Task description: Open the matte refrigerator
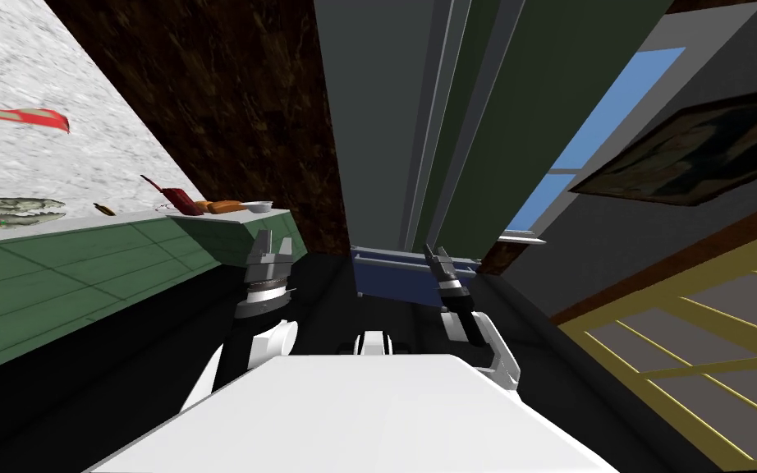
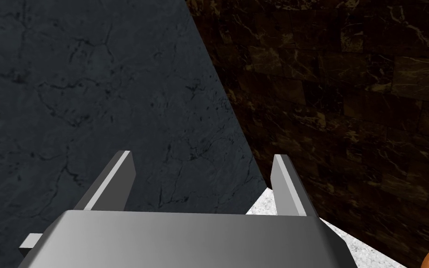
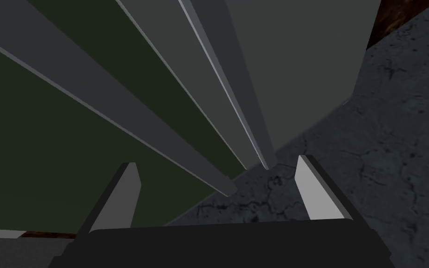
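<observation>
Grey bar handle (image 3: pixel 116 102) of the dark-green matte refrigerator (image 1: pixel 484 123) is lying between the fingers of my empty, wide-open right pincer (image 3: pixel 216 162), risking a miss.

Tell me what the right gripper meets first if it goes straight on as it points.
Probably the refrigerator's long grey bar, whose far end sits between the fingers of the open right gripper; depth is unclear.

Straight ahead, refrigerator (image 1: pixel 377 123), with tabletop (image 1: pixel 229 220) to its left and window (image 1: pixel 607 115) to its right; picture (image 1: pixel 697 152) further right. On the tabletop's end, bowl (image 1: pixel 259 206). Left pincer (image 1: pixel 273 243) before the tabletop, right pincer (image 1: pixel 436 256) before the refrigerator.
</observation>
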Motion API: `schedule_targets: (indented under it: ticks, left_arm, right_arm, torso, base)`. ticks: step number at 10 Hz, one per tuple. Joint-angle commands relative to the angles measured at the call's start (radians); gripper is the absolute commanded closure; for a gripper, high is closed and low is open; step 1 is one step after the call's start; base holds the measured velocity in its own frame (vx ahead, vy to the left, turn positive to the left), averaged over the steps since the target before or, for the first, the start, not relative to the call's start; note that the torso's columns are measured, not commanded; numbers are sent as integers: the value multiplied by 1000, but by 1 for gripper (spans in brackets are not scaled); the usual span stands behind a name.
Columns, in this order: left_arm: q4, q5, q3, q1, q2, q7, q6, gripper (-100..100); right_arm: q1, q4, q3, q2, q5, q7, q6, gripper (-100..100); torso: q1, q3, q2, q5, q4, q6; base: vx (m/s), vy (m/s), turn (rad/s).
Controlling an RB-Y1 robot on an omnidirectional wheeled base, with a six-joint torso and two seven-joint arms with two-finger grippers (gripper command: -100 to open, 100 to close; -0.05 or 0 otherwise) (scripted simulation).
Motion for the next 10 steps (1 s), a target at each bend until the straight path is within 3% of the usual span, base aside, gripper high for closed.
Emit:
schedule_targets:
  ticks: [1,4,6,9,10]
  left_arm:
    - [0,0,0,0,0,0,0,0]
    - [0,0,0,0,0,0,0,0]
    - [0,0,0,0,0,0,0,0]
    - [0,0,0,0,0,0,0,0]
    - [0,0,0,0,0,0,0,0]
  right_arm:
    - [-37,53,-26,-9,61,76,39,-100]
    - [-54,76,-37,-11,91,138,59,-100]
    - [-89,127,-60,-12,151,205,101,-100]
    - [-107,153,-71,-12,181,270,122,-100]
    - [-125,180,-83,-11,212,305,144,-100]
  torso:
    - [0,0,0,0,0,0]
    - [0,0,0,0,0,0]
    - [0,0,0,0,0,0]
    - [0,0,0,0,0,0]
    - [0,0,0,0,0,0]
  base:
    - [20,6,155]
    - [13,1,55]
    - [15,3,128]
    - [15,0,55]
    - [11,2,112]
